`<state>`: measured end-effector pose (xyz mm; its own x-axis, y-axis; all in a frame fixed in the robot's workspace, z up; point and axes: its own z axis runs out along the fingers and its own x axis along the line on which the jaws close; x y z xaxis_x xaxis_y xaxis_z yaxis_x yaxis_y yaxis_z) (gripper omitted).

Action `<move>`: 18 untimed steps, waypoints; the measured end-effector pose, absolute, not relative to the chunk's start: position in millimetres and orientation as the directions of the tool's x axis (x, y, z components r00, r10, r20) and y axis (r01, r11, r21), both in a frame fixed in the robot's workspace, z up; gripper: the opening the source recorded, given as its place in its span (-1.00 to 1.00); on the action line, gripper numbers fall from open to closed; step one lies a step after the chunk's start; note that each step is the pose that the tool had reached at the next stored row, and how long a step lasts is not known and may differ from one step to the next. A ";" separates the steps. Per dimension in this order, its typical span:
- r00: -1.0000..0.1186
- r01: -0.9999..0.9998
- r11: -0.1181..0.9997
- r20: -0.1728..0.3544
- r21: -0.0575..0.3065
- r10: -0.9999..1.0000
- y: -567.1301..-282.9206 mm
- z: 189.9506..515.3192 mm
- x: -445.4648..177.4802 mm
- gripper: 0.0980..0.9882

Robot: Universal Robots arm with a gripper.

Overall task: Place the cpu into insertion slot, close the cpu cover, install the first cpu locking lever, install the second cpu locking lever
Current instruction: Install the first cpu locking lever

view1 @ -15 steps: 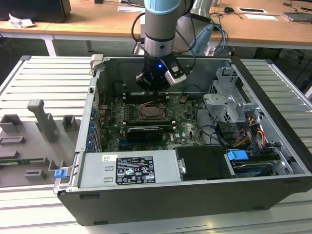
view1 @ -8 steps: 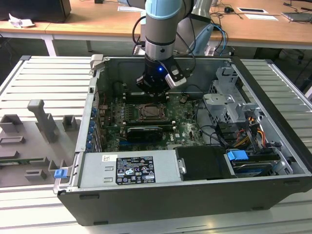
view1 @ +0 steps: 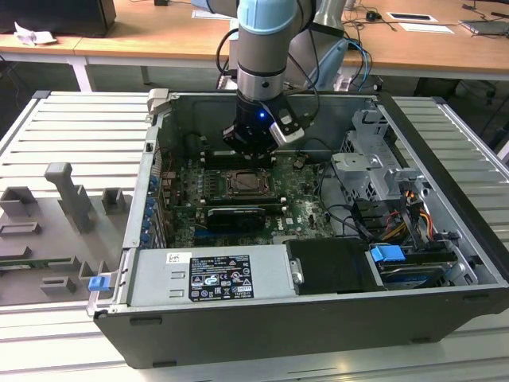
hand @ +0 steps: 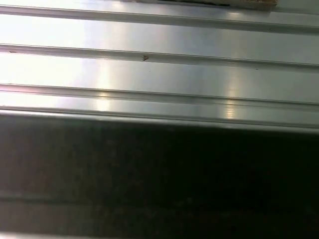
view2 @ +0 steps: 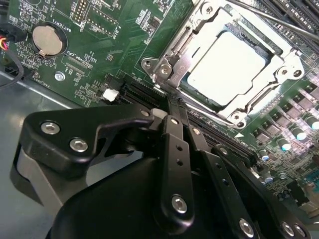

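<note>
A ribbed grey metal worktable holds an open computer case, with wooden desks at 12 o'clock behind it. Inside the case lies the green motherboard, a long black graphics card and a grey power supply at 6 o'clock.

In the exterior view, the arm's gripper hangs just at 12 o'clock of the insertion slot.

In the second wrist view, the cpu sits flat in the insertion slot, its pale top showing through the cut-out of the cpu cover, which lies down around it. The gripper has its 2 black fingers pressed together, clenched on nothing, their tips at the socket's rim. 1 thin metal locking lever runs along the socket's far side.
</note>
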<state>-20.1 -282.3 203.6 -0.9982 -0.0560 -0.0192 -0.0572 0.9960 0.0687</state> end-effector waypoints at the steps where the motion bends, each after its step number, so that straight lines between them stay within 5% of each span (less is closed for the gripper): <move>1: -0.998 -0.057 0.996 -0.020 0.069 -0.056 -282.2 204.1 -20.0 -0.98; 18: -0.998 -0.057 0.997 -0.019 0.059 -0.056 -283.4 201.3 -20.1 -0.98</move>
